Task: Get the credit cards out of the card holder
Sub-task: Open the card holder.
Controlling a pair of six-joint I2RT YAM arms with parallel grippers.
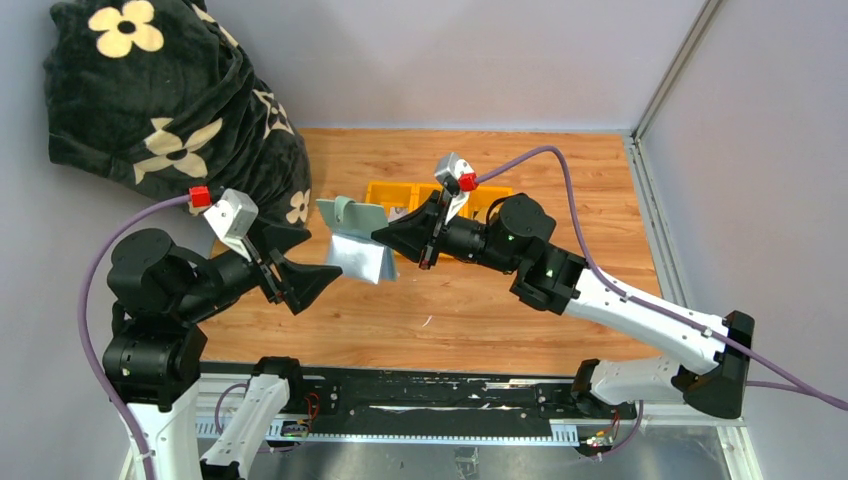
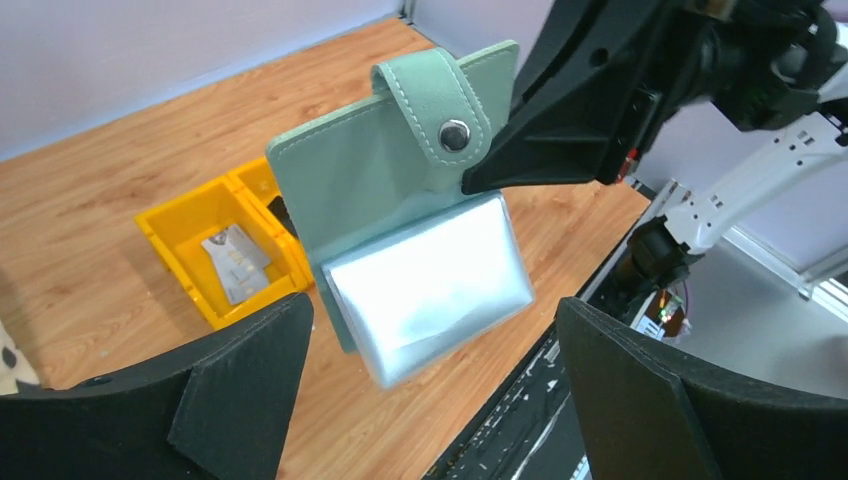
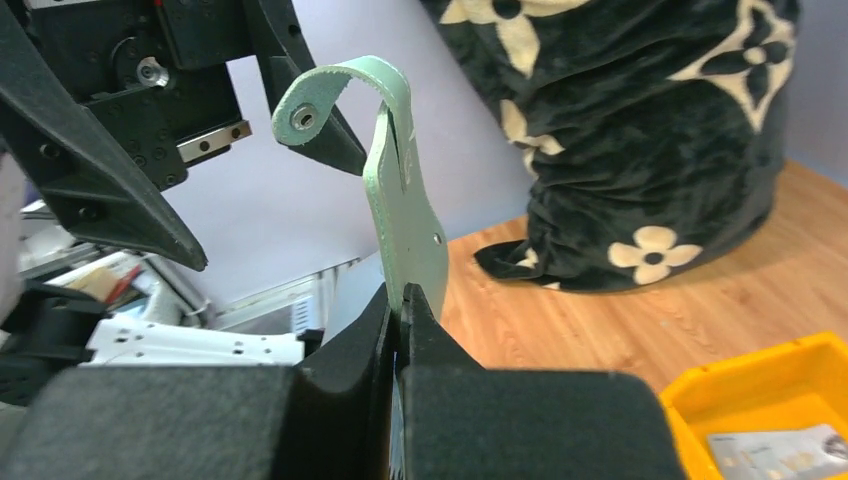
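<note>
Two claws meet above the middle of the table (image 1: 480, 300). The right claw (image 1: 387, 238) is shut on the right edge of the card holder (image 1: 357, 243), its fingers (image 3: 345, 350) pinching the green cover and holding it clear of the wood. The left claw (image 1: 318, 283) stands wide, jaws well apart, just near and left of the holder and gripping nothing. The holder hangs open: its strap (image 2: 440, 105) with a metal snap curls at the top, and pale silvery leaves (image 2: 430, 285) droop below the cover. Whether the leaves hold cards cannot be told. Beyond it a yellow tray (image 2: 170, 250) rests on the table, with one grey card (image 2: 235, 262) lying in a compartment. A dark flowered blanket (image 1: 150, 90) is heaped at the far left.
</note>
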